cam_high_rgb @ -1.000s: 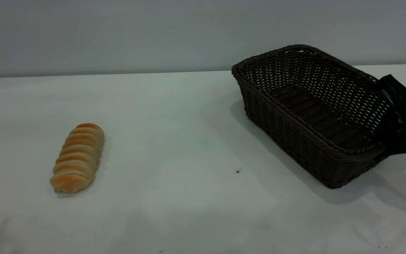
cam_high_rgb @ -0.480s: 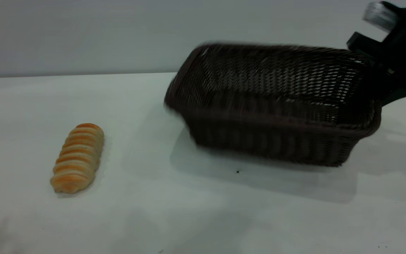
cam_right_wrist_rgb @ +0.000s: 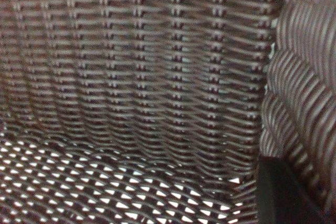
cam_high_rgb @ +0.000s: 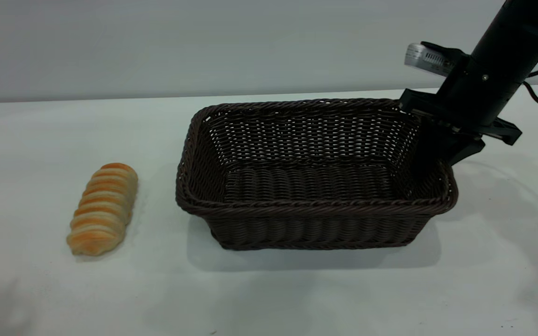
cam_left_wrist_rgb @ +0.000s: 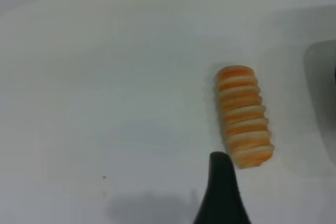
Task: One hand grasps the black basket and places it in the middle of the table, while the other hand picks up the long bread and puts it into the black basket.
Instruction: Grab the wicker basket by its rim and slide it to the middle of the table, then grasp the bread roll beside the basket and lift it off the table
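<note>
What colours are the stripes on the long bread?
Golden-orange with pale cream ridges running across the long bread. The exterior view shows it best.

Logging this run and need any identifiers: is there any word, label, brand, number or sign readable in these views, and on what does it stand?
None can be read.
black basket: plain weave, no tag.
long bread: no wrapper or label.
silver-grey box at the right arm's wrist: only vent slots show, no legible marking.
table: a few dark specks, no print.
</note>
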Tool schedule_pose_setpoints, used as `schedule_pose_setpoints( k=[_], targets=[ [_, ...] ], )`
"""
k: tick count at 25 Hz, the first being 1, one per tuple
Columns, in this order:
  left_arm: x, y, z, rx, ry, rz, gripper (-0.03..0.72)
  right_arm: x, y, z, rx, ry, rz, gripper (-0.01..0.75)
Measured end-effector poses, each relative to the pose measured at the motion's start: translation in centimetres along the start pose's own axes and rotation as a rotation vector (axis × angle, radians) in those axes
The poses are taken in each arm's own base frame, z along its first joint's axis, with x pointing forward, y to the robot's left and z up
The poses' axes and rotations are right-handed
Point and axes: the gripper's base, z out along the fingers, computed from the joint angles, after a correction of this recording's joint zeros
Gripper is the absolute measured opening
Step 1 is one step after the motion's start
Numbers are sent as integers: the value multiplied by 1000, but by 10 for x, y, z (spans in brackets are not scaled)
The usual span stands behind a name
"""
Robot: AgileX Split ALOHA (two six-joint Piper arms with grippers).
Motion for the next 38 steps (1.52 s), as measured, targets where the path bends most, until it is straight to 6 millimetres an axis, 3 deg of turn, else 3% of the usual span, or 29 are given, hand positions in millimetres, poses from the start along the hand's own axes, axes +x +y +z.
schedule_pose_setpoints(
  k=[3,7,11,15,18,21,26,29,32,34,36,38],
  targets=[
    [-3,0,22,16,40,-26,592,-3,3,-1,4,-16,-33,126],
    [-2,3,63,17,122,-43,592,-10,8,-15,21,-31,-93,302],
    [7,6,113,17,251,-54,592,-13,25,-60,42,-63,-181,495],
    [13,8,162,21,360,-58,592,-5,47,-123,86,-164,-271,553],
    [16,0,200,37,428,-37,592,16,69,-184,96,-244,-332,549],
    [20,-11,233,57,483,-7,592,50,90,-237,87,-282,-384,530],
    [29,-31,278,82,532,34,592,104,113,-304,86,-407,-452,491],
    [39,-38,301,89,560,50,592,139,120,-330,88,-487,-475,477],
    [49,-40,314,87,583,49,568,172,117,-331,91,-491,-477,473],
    [51,-40,316,86,585,49,500,197,110,-321,92,-466,-469,473],
    [52,-40,317,86,587,49,371,223,101,-307,104,-434,-460,473],
    [52,-40,317,86,587,49,187,248,86,-286,134,-380,-447,473]
  ],
)
